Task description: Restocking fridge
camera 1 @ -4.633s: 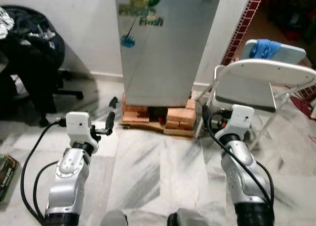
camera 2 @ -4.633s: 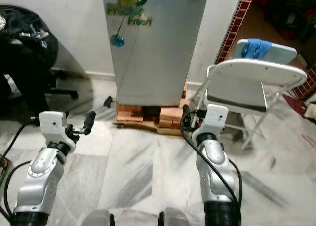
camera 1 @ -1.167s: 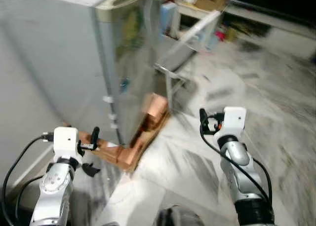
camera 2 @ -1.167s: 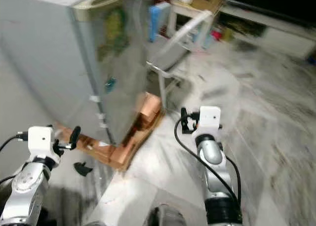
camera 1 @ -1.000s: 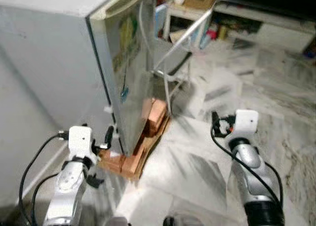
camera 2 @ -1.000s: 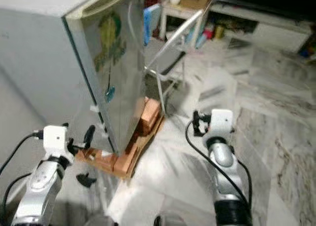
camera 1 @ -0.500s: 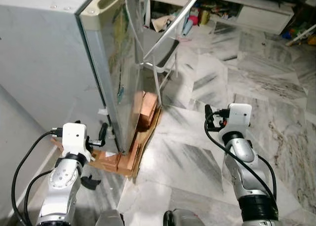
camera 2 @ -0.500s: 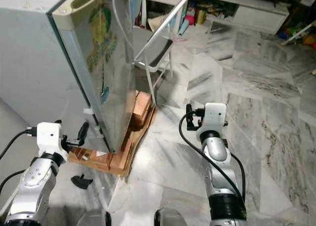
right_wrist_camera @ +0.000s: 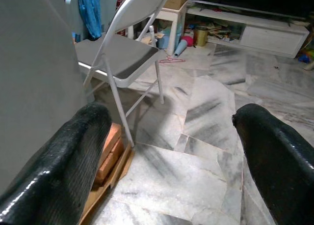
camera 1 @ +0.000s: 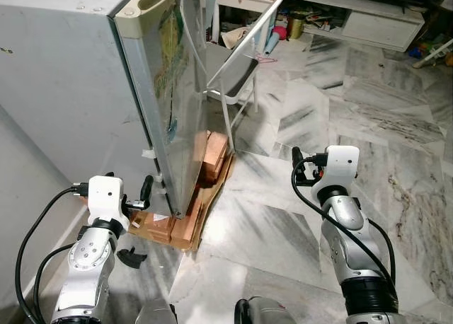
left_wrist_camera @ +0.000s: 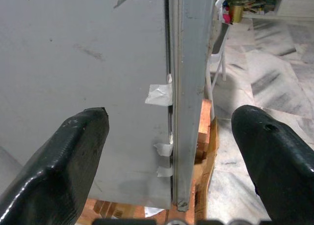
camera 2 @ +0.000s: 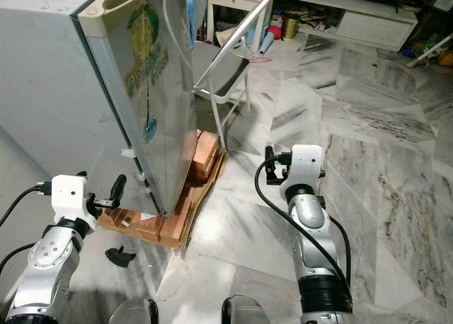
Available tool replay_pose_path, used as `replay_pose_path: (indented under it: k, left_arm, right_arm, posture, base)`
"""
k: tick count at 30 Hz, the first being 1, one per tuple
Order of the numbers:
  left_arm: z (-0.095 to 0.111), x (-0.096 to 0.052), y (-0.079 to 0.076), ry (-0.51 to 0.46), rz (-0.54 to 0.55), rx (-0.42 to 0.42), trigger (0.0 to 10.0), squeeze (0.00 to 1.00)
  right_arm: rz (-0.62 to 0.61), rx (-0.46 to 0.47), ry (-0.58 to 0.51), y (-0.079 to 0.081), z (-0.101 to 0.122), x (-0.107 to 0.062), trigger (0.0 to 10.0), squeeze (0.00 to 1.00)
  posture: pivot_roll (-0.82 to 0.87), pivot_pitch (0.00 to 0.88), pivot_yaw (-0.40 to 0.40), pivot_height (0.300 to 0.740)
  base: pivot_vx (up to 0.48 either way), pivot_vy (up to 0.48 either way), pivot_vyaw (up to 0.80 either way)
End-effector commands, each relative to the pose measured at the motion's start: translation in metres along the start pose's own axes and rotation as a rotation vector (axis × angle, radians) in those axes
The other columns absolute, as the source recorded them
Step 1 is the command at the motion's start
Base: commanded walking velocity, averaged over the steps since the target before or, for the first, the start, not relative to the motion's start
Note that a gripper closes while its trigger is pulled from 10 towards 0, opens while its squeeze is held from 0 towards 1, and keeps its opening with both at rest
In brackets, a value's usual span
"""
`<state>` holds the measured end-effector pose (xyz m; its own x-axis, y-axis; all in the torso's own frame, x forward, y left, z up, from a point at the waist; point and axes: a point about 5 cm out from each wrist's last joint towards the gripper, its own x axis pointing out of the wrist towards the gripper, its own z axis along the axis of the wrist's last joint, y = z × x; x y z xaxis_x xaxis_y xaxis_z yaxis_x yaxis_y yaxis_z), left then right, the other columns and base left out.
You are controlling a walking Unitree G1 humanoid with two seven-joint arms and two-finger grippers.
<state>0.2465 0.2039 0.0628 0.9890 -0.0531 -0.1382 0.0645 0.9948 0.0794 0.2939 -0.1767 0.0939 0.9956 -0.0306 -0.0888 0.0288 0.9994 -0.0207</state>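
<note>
One fridge point(camera 1: 120, 90), grey, door shut, seen from its corner at 10 o'clock in the head views; green lettering and a blue sticker on the silver door point(camera 2: 152, 97). Raised off the marble floor point(camera 1: 368, 119) on a stack of reddish bricks point(camera 2: 202, 151) over a cardboard sheet point(camera 2: 185, 221). Scraps of white tape point(left_wrist_camera: 159, 94) along the seam between side wall and door.

One folding chair point(camera 1: 237, 62), white frame, grey seat, just beside the door side of the fridge at 12 o'clock; blue cloth point(right_wrist_camera: 90, 9) draped over a second chair back behind it. Low white cabinet point(camera 1: 375, 20) and assorted clutter along the far wall at 1 o'clock.

One small black object point(camera 2: 119, 256) on the floor at 8 o'clock, near the bricks; identity not clear.

Left gripper point(left_wrist_camera: 174, 151) held up at 8 o'clock, close to the lower corner of the fridge, aimed at the door seam; fingers point(left_wrist_camera: 54, 166) spread wide, nothing between them, not touching the fridge.

Right gripper point(right_wrist_camera: 171, 171) held up at 4 o'clock over bare floor, well apart from the fridge, pointed toward the chair; fingers point(right_wrist_camera: 54, 161) likewise spread wide and holding nothing.
</note>
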Motion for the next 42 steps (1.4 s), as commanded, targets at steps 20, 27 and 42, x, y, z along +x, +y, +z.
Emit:
replay_pose_path:
  k: [20,27,42]
  left_arm:
    - [0.0029,-0.0004,0.0019,-0.01,0.007,0.017,10.0,0.0]
    - [0.0029,-0.0004,0.0019,-0.01,0.007,0.017,10.0,0.0]
    - [0.0029,-0.0004,0.0019,-0.01,0.007,0.017,10.0,0.0]
  right_arm:
    - [-0.003,-0.012,-0.013,-0.0006,0.0043,0.001,10.0,0.0]
    - [-0.003,-0.012,-0.013,-0.0006,0.0043,0.001,10.0,0.0]
    - [-0.003,-0.012,-0.013,-0.0006,0.0043,0.001,10.0,0.0]
  posture:
    - [0.01,0.095,-0.043,0.74]
    - [0.01,0.095,-0.043,0.74]
    - [0.01,0.095,-0.043,0.74]
  base:
    - [0.0,0.0,0.0]
    - [0.0,0.0,0.0]
    - [0.0,0.0,0.0]
